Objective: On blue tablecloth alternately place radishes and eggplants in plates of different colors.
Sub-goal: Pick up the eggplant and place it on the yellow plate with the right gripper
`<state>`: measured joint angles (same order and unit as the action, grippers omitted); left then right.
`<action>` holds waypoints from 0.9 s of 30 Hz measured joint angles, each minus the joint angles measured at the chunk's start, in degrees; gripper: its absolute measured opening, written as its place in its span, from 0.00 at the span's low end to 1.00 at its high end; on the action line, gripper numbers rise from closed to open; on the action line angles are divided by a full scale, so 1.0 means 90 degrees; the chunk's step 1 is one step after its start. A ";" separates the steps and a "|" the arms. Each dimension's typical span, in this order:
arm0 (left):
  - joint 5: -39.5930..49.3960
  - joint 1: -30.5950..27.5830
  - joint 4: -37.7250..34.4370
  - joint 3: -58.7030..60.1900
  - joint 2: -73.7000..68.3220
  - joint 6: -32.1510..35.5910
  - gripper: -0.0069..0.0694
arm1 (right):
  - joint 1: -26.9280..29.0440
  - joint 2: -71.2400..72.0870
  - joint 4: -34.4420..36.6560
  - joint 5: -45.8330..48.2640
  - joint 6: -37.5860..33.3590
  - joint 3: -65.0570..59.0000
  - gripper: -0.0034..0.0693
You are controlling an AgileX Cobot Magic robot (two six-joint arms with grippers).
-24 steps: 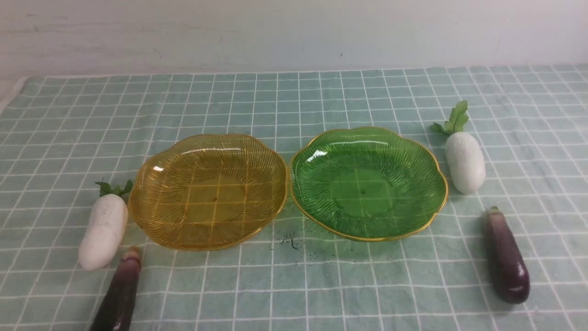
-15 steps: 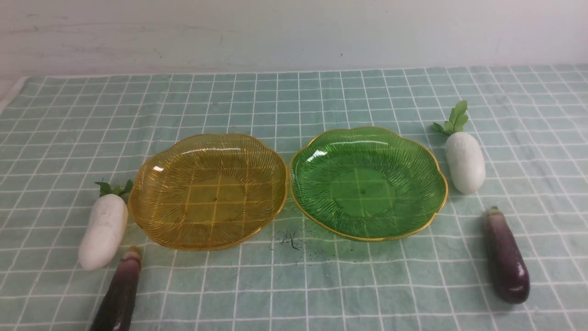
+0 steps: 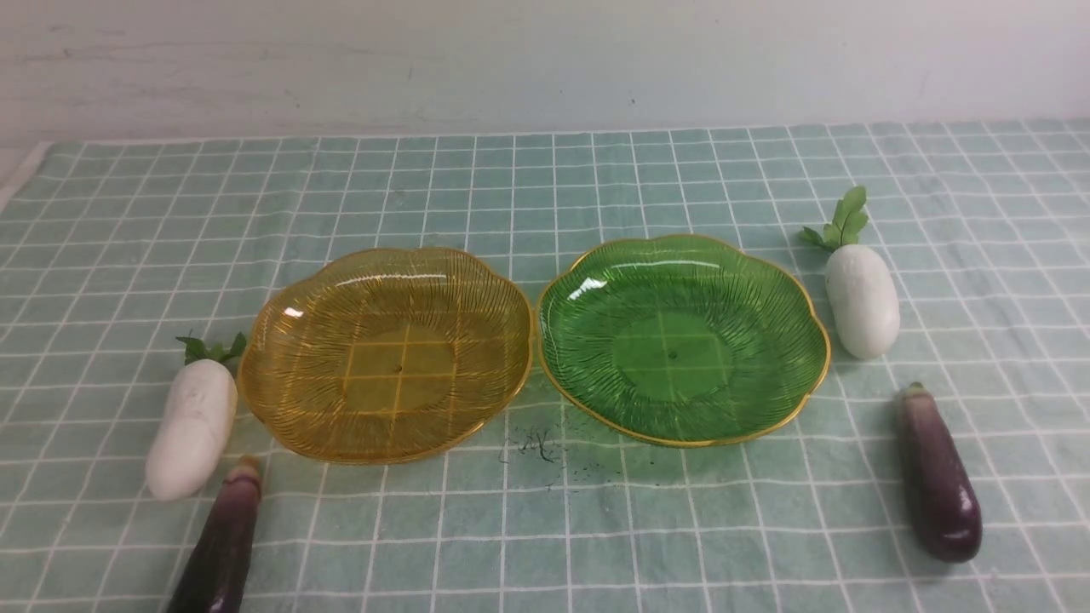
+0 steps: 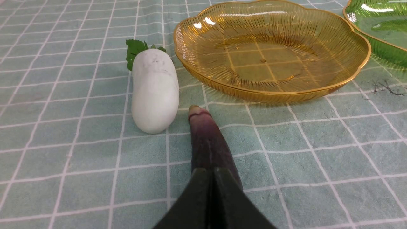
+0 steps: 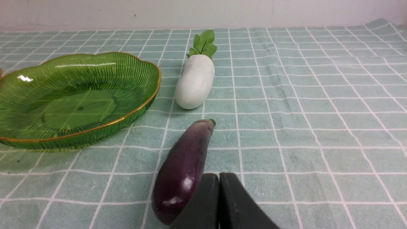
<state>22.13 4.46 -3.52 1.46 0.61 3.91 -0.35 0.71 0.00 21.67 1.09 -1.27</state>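
On the blue tablecloth (image 3: 545, 187) an amber-yellow plate (image 3: 281, 336) and a green plate (image 3: 792, 332) stand side by side, both holding nothing. Left of the yellow plate lie a white radish (image 3: 192, 423) and a purple eggplant (image 3: 220, 549). Right of the green plate lie the other radish (image 3: 862, 298) and eggplant (image 3: 937, 477). Neither arm shows in the front view. My left gripper (image 4: 212, 171) is shut, empty, hovering just in front of the left eggplant (image 4: 208, 140) near the radish (image 4: 155, 92). My right gripper (image 5: 219, 176) is shut, empty, beside the right eggplant (image 5: 184, 165).
A pale wall (image 3: 545, 60) runs along the back edge of the cloth. A small dark scribble mark (image 3: 536, 444) sits on the cloth in front of the gap between the plates. The cloth's left edge (image 3: 21, 174) shows at the far left.
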 joint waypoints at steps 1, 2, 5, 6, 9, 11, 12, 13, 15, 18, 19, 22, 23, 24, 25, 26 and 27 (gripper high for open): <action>0.0000 0.0000 0.0000 0.0000 0.0000 0.0000 0.08 | 0.0000 0.0000 0.0000 0.0000 0.0000 0.0000 0.03; 0.0000 0.0000 0.0000 0.0000 0.0000 0.0000 0.08 | 0.0000 0.0000 0.0000 0.0000 0.0000 0.0000 0.03; 0.0000 0.0000 0.0000 0.0000 0.0000 0.0000 0.08 | 0.0000 0.0000 0.0000 0.0000 0.0000 0.0000 0.03; 0.0000 0.0000 0.0000 0.0000 0.0000 0.0000 0.08 | 0.0000 0.0000 0.0000 0.0000 0.0000 0.0000 0.03; 0.0000 0.0000 0.0000 0.0000 0.0000 0.0000 0.08 | 0.0000 0.0000 0.0000 0.0000 0.0000 0.0000 0.03; 0.0000 0.0000 0.0000 0.0000 0.0000 0.0000 0.08 | 0.0000 0.0000 0.0000 0.0000 0.0000 0.0000 0.03; 0.0000 0.0000 0.0000 0.0000 0.0000 0.0000 0.08 | 0.0000 0.0000 0.0000 0.0000 0.0000 0.0000 0.03; 0.0000 0.0000 0.0000 0.0000 0.0000 0.0000 0.08 | 0.0000 0.0000 0.0000 0.0000 0.0000 0.0000 0.03; 0.0000 0.0000 0.0000 0.0000 0.0000 0.0000 0.08 | 0.0000 0.0000 0.0000 0.0000 0.0000 0.0000 0.03; 0.0000 0.0000 0.0000 0.0000 0.0000 0.0000 0.08 | 0.0000 0.0000 0.0000 0.0000 0.0000 0.0000 0.03; 0.0000 0.0000 0.0000 0.0000 0.0000 0.0000 0.08 | 0.0000 0.0000 0.0000 0.0000 0.0000 0.0000 0.03; 0.0000 0.0000 -0.0054 0.0000 0.0000 -0.0009 0.08 | 0.0000 0.0000 0.0000 0.0000 0.0000 0.0000 0.03; 0.0000 0.0000 -0.0355 0.0000 0.0000 -0.0121 0.08 | 0.0000 0.0000 0.0053 -0.0019 0.0019 0.0000 0.03; 0.0000 0.0000 -0.0647 0.0000 0.0000 -0.0284 0.08 | 0.0000 0.0000 0.0195 -0.0053 0.0091 0.0000 0.03; 0.0000 0.0000 -0.0790 0.0000 0.0000 -0.0322 0.08 | 0.0000 0.0000 0.0289 -0.0061 0.0118 0.0000 0.03; 0.0007 0.0000 -0.1218 0.0000 0.0000 -0.0523 0.08 | 0.0000 0.0000 0.0635 -0.0113 0.0321 -0.0016 0.03; 0.0007 0.0000 -0.1966 0.0000 0.0000 -0.0886 0.08 | 0.0000 0.0000 0.1417 -0.0157 0.0659 -0.0029 0.03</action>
<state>22.19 4.46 -21.22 1.46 0.61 -4.07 -0.35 0.71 12.76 20.26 7.02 -1.53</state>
